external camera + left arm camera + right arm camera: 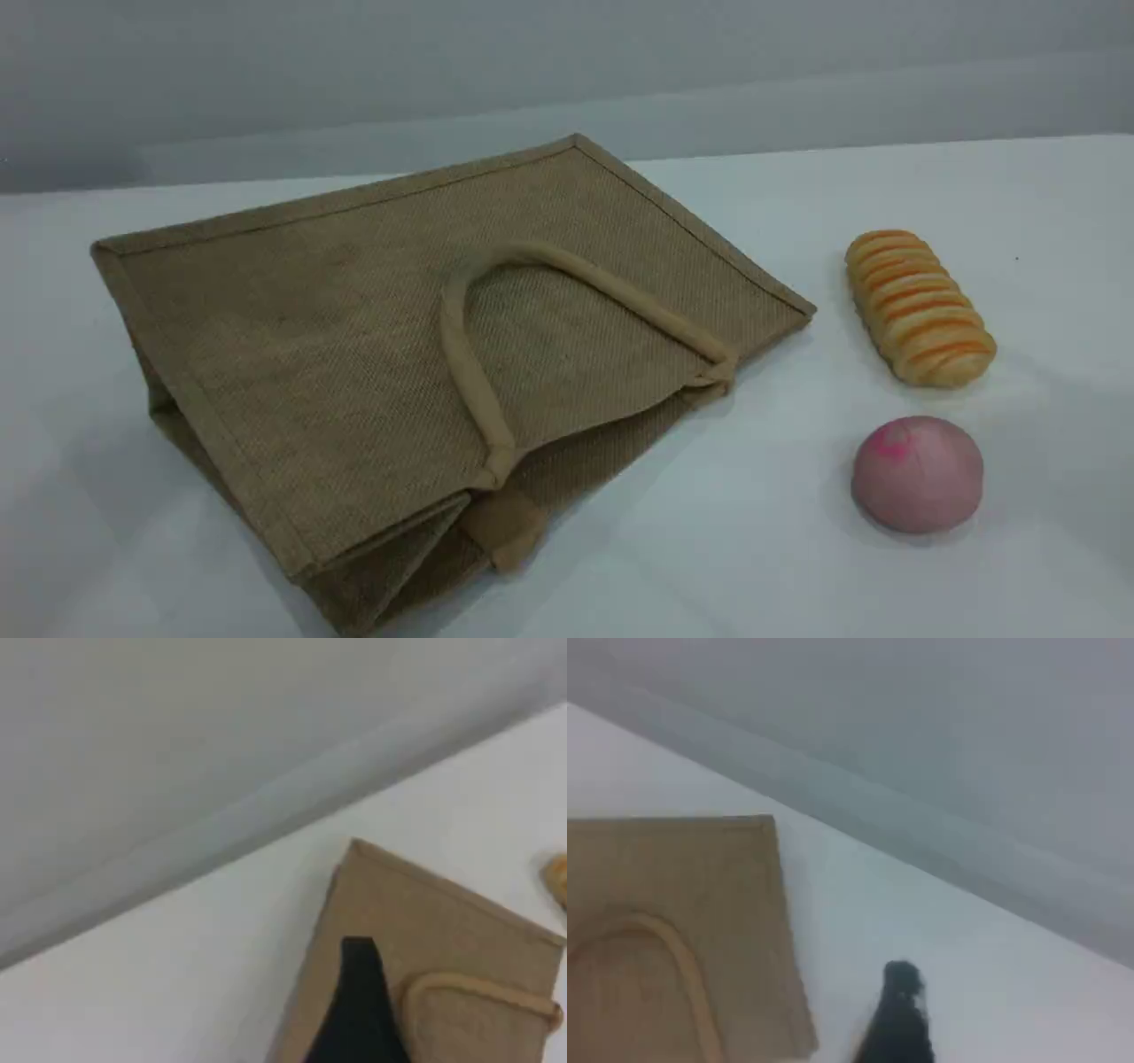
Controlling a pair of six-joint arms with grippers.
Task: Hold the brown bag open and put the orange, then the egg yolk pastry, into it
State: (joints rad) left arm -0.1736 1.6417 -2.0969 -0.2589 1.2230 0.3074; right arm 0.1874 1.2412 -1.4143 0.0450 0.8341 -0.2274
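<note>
While the tan woven jute bag lies collapsed left of frame centre, the orange is unseen; neither gripper holds anything, jaw spread unreadable. Right of it, pink bun, then striped roll, invite mistaken picks.

Bag flat, fills left and centre of table; roll and bun right; open lane between.
</note>
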